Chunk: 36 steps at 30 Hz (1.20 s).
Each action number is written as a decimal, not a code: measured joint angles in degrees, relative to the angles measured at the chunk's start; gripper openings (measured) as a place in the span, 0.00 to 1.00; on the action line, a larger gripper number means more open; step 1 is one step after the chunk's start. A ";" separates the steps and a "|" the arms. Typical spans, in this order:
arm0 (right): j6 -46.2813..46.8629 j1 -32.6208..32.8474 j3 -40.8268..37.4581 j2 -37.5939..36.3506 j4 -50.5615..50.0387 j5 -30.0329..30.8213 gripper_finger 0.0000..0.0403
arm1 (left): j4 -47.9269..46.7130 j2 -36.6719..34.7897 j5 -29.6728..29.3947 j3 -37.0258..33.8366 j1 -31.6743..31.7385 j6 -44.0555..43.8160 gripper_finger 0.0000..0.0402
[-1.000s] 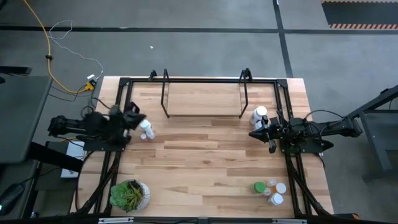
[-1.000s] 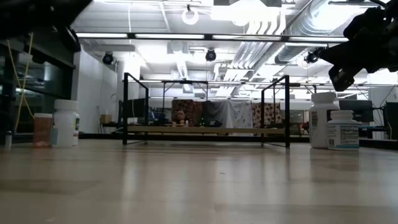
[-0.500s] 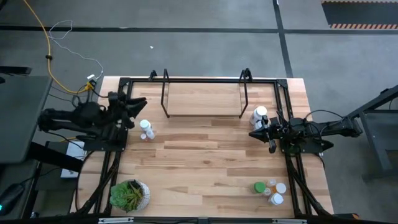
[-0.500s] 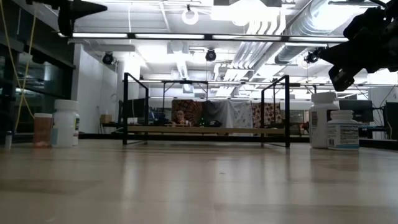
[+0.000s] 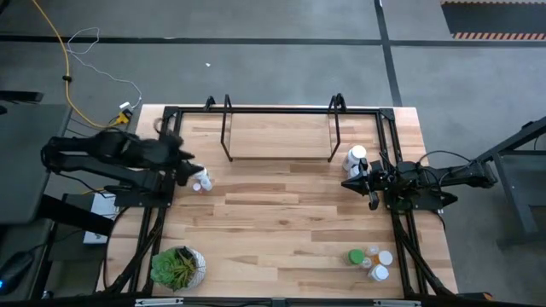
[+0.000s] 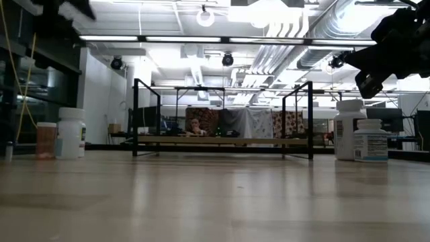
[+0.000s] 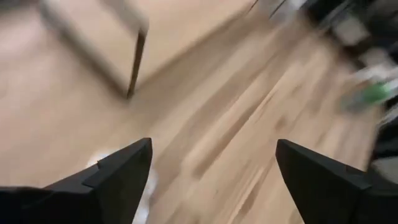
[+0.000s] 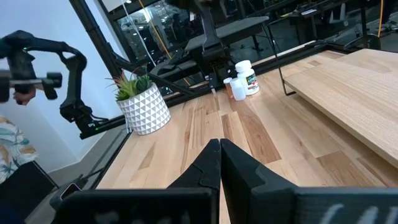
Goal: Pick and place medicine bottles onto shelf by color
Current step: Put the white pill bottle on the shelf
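Two white medicine bottles (image 5: 201, 176) and a small orange one (image 5: 195, 186) stand at the table's left; the low view shows them as white bottles (image 6: 70, 132) and orange bottle (image 6: 46, 140). My left gripper (image 5: 188, 162) hovers beside them, open (image 7: 211, 149), with nothing between its fingers. Two white bottles (image 5: 354, 157) stand by the shelf's right end. My right gripper (image 5: 345, 182) waits near them, shut (image 8: 219, 149). The shelf (image 5: 280, 135) stands bare at the far middle. Several more bottles, green, orange and white (image 5: 371, 260), stand at the near right.
A potted plant (image 5: 177, 266) in a white patterned pot stands at the near left corner. The shelf's black wire posts (image 5: 227, 128) rise at its ends. Bare wood (image 5: 281, 222) lies between the two arms.
My left gripper has opened. It swung toward the far edge, then came back toward the near edge beside the three left bottles, and it is still moving. The bottles stand where they were.
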 joint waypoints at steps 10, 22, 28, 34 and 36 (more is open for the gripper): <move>0.02 0.00 -0.01 0.00 -0.02 -0.01 0.00 | -7.95 15.95 6.12 0.02 11.24 -10.16 0.83; 0.02 0.00 -0.02 0.00 0.01 0.00 0.00 | -9.61 28.62 10.31 0.02 22.27 -11.08 0.83; 0.02 0.00 0.00 0.00 -0.01 0.00 0.00 | -9.27 32.15 13.06 -0.27 23.64 -10.69 0.83; 0.02 -0.01 -0.01 0.00 -0.01 -0.01 0.00 | -7.72 33.30 13.28 -2.67 24.87 -12.34 0.83; 0.00 0.00 -0.02 0.00 0.01 0.00 0.00 | -6.40 33.37 13.59 -3.85 25.42 -13.07 0.83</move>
